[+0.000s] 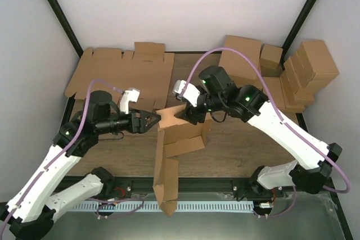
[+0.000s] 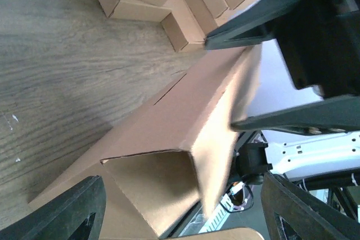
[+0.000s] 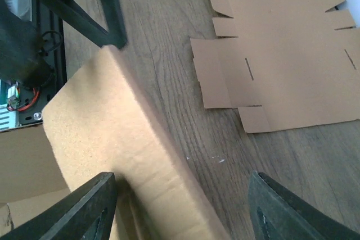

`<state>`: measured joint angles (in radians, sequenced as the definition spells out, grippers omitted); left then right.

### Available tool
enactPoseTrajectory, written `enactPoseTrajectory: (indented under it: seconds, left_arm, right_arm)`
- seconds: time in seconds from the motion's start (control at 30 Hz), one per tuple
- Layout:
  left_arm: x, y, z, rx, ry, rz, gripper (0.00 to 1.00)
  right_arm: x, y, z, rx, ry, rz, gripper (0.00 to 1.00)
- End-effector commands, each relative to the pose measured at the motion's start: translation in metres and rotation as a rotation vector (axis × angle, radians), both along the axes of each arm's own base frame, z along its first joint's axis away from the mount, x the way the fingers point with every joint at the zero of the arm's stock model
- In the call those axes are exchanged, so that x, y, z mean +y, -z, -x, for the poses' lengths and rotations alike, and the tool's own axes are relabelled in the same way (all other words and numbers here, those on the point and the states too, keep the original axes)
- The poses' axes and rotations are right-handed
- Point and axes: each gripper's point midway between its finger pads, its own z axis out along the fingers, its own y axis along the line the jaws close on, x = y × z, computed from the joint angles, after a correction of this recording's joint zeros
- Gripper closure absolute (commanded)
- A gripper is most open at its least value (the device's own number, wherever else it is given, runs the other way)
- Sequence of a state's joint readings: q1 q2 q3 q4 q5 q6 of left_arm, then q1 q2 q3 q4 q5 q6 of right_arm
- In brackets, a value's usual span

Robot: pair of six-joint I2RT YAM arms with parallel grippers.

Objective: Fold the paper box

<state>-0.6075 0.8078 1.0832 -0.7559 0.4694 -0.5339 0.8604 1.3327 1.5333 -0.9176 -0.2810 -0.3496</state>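
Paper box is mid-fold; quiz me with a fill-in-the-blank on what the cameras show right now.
1. The paper box stands ____ the left hand and the right hand.
2. The flat blanks lie at the far ____ corner of the table.
3. The small closed boxes are piled at its far ____ corner.
4. Both hands' jaws are ____.
Missing words: between, left, right, open.

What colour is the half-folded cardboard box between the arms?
Plain brown, unprinted: the half-folded brown cardboard box, clearest in the top external view.
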Motion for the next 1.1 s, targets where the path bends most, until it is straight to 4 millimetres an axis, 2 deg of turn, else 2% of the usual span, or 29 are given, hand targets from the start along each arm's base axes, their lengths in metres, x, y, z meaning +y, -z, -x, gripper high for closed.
enactPoseTrajectory:
  seconds: [0.0,0.13,0.23,0.47,0.57,0.8,1.07]
  left_arm:
    - [-0.011,0.006,-0.005,0.026,0.023,0.025,0.22]
    - [-0.014,0.008,-0.013,0.026,0.006,0.035,0.22]
    - [-0.018,0.006,-0.015,0.031,0.0,0.09,0.27]
    - [-0.016,-0.002,-0.015,0.02,-0.02,0.126,0.29]
    - [-0.017,0.006,-0.016,0.038,-0.023,0.116,0.3]
    - [-0.018,0.025,-0.019,0.077,-0.035,0.098,0.41]
    - [-0.021,0.032,-0.019,0.108,-0.037,0.12,0.42]
  right_arm:
    - [-0.006,-0.021,0.016,-0.022,-0.054,-0.059,0.34]
    - [-0.007,-0.017,0.021,0.024,-0.061,-0.046,0.34]
    - [-0.006,-0.013,0.026,0.053,-0.079,-0.039,0.34]
    - [-0.009,0.005,0.026,0.097,-0.059,-0.001,0.43]
    - [-0.01,0.013,0.025,0.098,-0.055,0.014,0.45]
    - [-0.018,0.027,0.022,0.003,-0.014,0.075,0.37]
    - [-0.012,0.031,0.021,-0.167,0.0,0.114,0.29]
